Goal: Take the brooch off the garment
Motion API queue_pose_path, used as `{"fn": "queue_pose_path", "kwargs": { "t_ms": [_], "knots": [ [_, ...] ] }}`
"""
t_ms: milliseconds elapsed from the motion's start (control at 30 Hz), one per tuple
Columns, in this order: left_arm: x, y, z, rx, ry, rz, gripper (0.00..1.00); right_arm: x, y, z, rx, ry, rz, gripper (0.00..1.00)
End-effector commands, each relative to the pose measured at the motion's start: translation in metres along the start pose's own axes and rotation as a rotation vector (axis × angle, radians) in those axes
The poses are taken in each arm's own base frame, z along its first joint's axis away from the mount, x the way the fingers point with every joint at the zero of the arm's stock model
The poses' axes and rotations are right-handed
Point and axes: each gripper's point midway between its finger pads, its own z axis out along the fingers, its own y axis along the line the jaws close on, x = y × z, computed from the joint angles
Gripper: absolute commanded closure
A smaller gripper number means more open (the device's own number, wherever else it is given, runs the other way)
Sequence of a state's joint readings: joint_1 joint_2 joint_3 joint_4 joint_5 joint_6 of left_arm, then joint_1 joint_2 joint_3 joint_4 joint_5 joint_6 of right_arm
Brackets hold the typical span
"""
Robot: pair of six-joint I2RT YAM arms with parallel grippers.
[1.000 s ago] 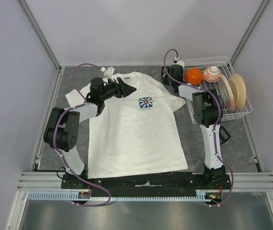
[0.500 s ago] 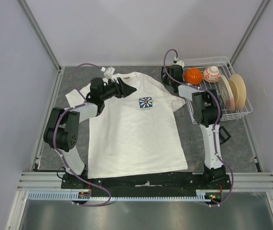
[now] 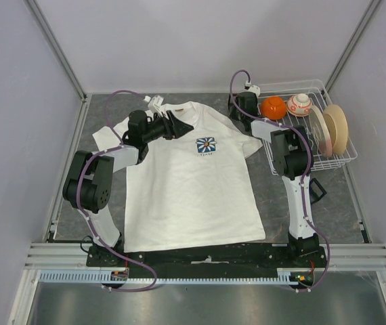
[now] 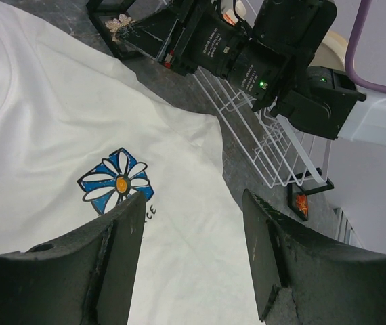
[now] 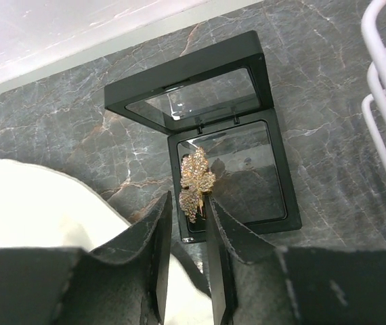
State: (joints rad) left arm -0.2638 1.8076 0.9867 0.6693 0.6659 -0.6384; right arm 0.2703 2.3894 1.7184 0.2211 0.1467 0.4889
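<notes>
Brooch: gold leaf shape, off the garment, lying in the tray of an open black box on the desk.
Right claw: fingers parted a little, with the brooch's lower end in the gap at their tips; contact cannot be told.
Left claw: spread wide over the garment's chest, just beside the flower print, gripping nothing.
Garment: flat on the desk, close beside the brooch's box.
</notes>
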Motion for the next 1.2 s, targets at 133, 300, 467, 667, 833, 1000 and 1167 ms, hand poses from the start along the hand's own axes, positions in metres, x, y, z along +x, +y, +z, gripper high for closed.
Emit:
{"fn": "queue_pose_path", "kwargs": {
  "t_ms": [133,300,467,667,833,1000,1167],
  "knots": [
    [-0.009,-0.009,0.004,0.060,-0.015,0.050,0.35,-0.042,0.007,-0.021,0.029,-0.101,-0.022,0.65],
    [-0.008,-0.009,0.005,0.061,-0.013,0.046,0.35,-0.051,0.003,-0.030,0.054,-0.131,-0.023,0.64],
    [-0.008,-0.009,0.005,0.060,-0.010,0.042,0.35,-0.065,0.002,-0.045,0.072,-0.170,-0.020,0.61],
    [-0.009,-0.010,0.004,0.062,-0.009,0.042,0.35,-0.084,0.016,-0.070,0.126,-0.201,-0.110,0.57],
    [-0.019,-0.026,-0.004,0.076,-0.023,0.056,0.35,-0.095,0.047,-0.106,0.167,-0.197,-0.245,0.53],
    [-0.036,-0.066,-0.026,0.114,-0.047,0.056,0.34,-0.118,0.087,-0.172,0.105,-0.193,-0.304,0.49],
    [-0.061,-0.141,-0.074,0.153,-0.118,0.077,0.32,-0.130,0.091,-0.268,-0.002,-0.101,-0.301,0.41]
  ]
}}
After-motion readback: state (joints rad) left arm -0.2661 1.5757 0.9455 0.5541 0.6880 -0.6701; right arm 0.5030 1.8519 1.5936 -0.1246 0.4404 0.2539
